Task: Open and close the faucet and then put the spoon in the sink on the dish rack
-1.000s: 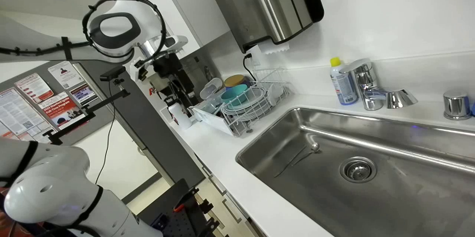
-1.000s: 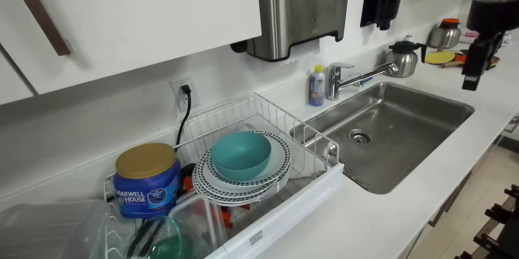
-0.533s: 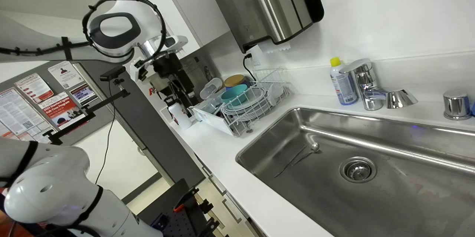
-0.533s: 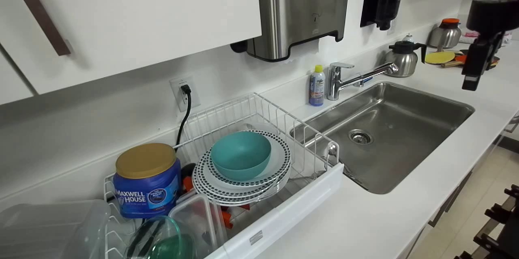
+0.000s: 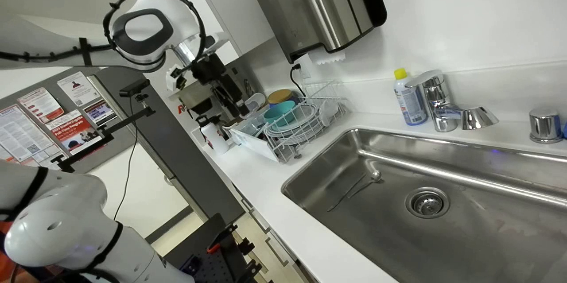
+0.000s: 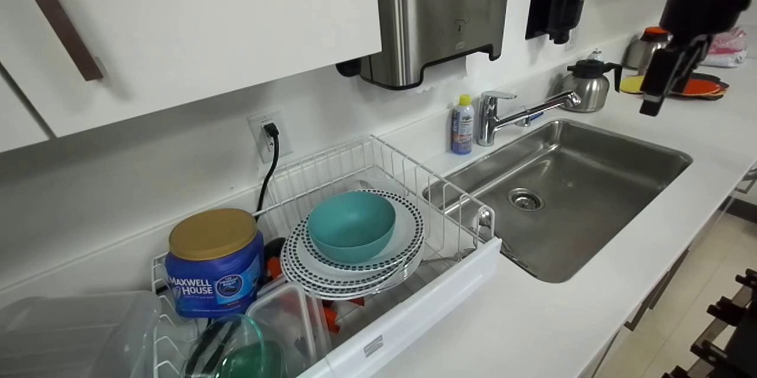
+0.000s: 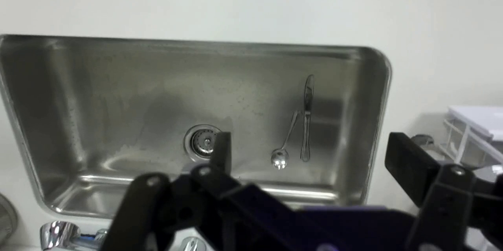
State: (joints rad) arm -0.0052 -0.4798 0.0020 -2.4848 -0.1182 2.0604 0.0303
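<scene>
In the wrist view the tool [image 7: 313,154] hangs empty, jaws wide apart, presumably to fit round the faucet [image 7: 61,236] at lower left, while the spoon [image 7: 280,156] (beside the knife [image 7: 307,119], perhaps touching) lies right of centre in the sink [image 7: 157,74].

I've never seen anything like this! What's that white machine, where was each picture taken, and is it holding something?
The white machine is a robot arm, and the black gripper at its end works like a hand. Two views come from cameras outside the robot; the third comes from its wrist, looking down into a steel sink. A spoon and a table knife lie in that sink. A chrome faucet stands at its edge, and beside the sink a white wire dish rack holds plates and a turquoise bowl. The gripper is open and holds nothing: the spoon and table knife only appear between its jaws because they lie below.
</scene>
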